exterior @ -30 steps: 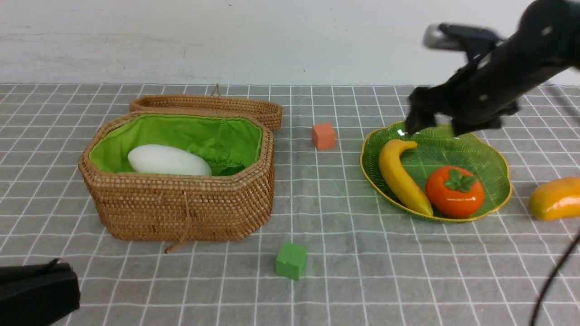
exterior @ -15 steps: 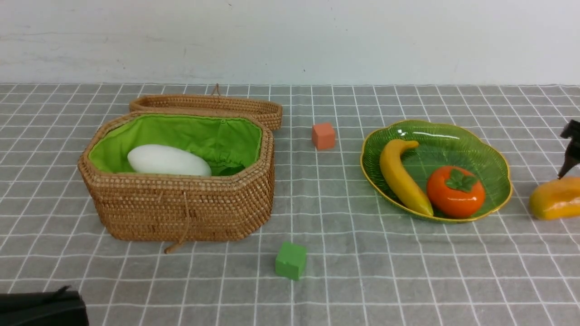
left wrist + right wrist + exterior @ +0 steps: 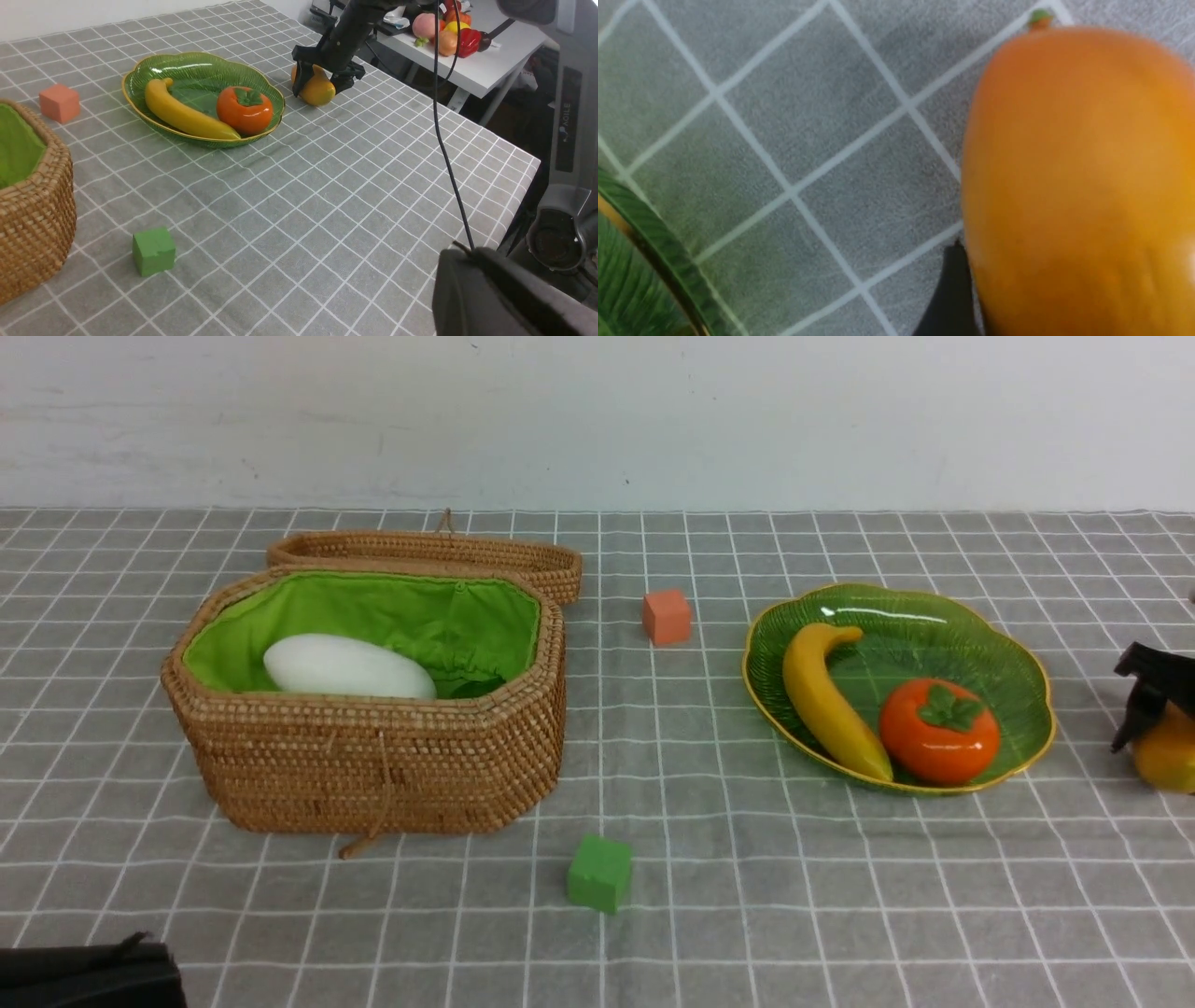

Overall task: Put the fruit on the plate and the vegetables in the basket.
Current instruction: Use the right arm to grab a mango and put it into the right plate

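The mango [image 3: 1169, 758] lies on the cloth right of the green plate [image 3: 934, 616]. My right gripper [image 3: 321, 87] is open and straddles it, one finger on each side; a finger [image 3: 950, 289] sits just beside the mango [image 3: 1078, 186]. The banana [image 3: 826, 700] and persimmon [image 3: 938, 730] lie on the plate. The white radish [image 3: 345, 667] lies in the open wicker basket [image 3: 373, 765]. No eggplant or gourd shows. My left gripper [image 3: 84, 975] is high at the near left corner, shut and empty.
An orange cube [image 3: 667, 616] sits between basket and plate, a green cube [image 3: 598, 872] nearer the front. The basket lid [image 3: 439, 555] lies open behind it. In the left wrist view the table's right edge [image 3: 528, 163] and a side table with other toys [image 3: 448, 37] show.
My right arm swung from above the plate's far rim out to the right and came down around the mango. My left gripper shifted slightly at the corner.
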Robot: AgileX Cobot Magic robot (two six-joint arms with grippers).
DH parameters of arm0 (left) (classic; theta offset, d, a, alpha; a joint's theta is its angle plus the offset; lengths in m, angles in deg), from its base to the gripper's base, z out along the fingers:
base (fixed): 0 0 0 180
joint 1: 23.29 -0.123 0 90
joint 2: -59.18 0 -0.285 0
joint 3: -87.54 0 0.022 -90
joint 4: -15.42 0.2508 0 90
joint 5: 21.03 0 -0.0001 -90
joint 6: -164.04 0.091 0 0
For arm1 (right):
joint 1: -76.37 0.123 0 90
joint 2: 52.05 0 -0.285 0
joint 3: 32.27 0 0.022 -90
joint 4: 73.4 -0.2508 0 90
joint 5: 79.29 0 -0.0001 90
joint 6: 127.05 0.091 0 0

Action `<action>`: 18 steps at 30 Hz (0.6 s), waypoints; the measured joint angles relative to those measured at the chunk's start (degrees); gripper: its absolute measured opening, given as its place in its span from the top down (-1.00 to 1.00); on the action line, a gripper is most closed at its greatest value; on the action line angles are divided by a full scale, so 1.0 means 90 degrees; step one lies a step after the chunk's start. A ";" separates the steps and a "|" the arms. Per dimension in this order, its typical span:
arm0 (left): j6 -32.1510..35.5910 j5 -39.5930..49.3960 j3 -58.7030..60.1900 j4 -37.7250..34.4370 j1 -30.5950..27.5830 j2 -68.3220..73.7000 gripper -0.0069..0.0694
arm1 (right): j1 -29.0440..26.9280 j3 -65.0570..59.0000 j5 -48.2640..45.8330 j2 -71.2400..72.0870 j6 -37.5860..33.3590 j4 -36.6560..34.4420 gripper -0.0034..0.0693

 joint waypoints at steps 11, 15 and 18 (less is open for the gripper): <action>0.0000 0.0000 0.0000 -0.0006 0.0000 0.0000 0.84 | 0.0000 0.0071 -0.0308 0.0090 -0.0484 -0.0081 -0.49; 0.0000 -0.0052 0.0000 -0.0006 0.0000 0.0000 0.83 | 0.0219 0.0071 -0.0575 0.0711 -0.0706 -0.0105 -0.49; 0.0000 -0.0102 0.0000 -0.0006 0.0000 0.0000 0.83 | 0.0601 0.0078 -0.0549 0.1102 -0.1191 -0.0310 -0.49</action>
